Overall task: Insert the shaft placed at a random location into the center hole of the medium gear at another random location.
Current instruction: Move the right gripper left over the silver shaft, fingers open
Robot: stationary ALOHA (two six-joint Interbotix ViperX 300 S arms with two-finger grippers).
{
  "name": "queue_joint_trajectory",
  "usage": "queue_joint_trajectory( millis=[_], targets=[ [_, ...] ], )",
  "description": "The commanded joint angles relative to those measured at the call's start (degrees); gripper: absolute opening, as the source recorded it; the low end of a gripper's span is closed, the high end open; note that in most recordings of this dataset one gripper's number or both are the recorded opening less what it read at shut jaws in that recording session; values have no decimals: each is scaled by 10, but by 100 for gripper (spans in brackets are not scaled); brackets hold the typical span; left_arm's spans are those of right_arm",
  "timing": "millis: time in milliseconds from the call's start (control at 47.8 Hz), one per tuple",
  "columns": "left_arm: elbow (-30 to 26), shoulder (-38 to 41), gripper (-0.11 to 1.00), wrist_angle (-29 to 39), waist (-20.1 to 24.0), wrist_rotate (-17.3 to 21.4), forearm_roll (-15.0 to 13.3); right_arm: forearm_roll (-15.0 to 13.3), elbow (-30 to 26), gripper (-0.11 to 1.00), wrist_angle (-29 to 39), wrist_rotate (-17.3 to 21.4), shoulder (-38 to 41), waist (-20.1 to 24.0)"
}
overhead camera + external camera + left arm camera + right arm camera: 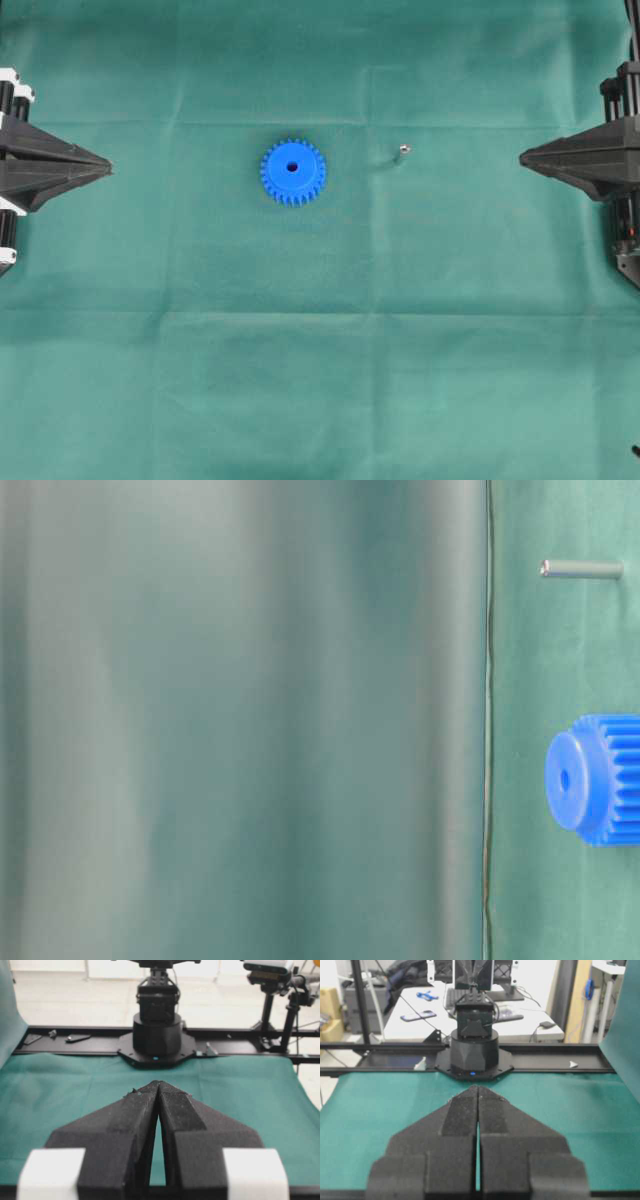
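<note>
Bright blue plastic toothed gear (293, 171) flat on green cloth (320, 380), centre-left of overhead frame, dark centre hole (292, 167) facing up. Tiny silvery metal pin (401, 152) well apart, right of it. Left gripper (105, 165) and right gripper (524, 157) at frame edges, tips pressed together, holding nothing.

You have a green cloth (320, 380) covering the whole work surface, with faint fold creases running across it. Beyond its far edge a black rail (75, 1040) runs the width of the bench. Past the rail on one side you can see a white desk (420, 1015) carrying a monitor (472, 972), a phone (418, 1015) and a blue item (427, 995).
</note>
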Motion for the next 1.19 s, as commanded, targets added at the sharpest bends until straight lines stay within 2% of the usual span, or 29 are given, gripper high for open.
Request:
queue_joint_trajectory(
  millis=[0, 230, 481, 544, 606, 836, 878, 983, 1171],
  targets=[
    [-18, 8, 0, 2, 0, -4, 7, -4, -11, 1, 3, 0, 8, -2],
    [-18, 10, 0, 7, 0, -5, 8, -4, -14, 1, 9, -1, 20, -17],
    [-17, 10, 0, 8, 0, -5, 8, -1, -9, 2, 5, 1, 61, -68],
    [-17, 10, 0, 7, 0, -5, 7, 0, -7, 9, 2, 1, 80, -85],
    [-17, 10, 0, 8, 0, -5, 7, -1, -4, 21, -4, 1, 101, -100],
    [-15, 10, 0, 7, 0, -5, 7, -3, -4, 86, -54, -4, 229, -129],
    [-15, 10, 0, 8, 0, -5, 8, -3, -5, 88, -69, -4, 260, -134],
    [-15, 10, 0, 7, 0, -5, 7, 0, -6, 82, -98, -4, 321, -149],
    [-13, 10, 0, 8, 0, -5, 7, 3, -4, 83, -151, -4, 407, -165]
  ],
)
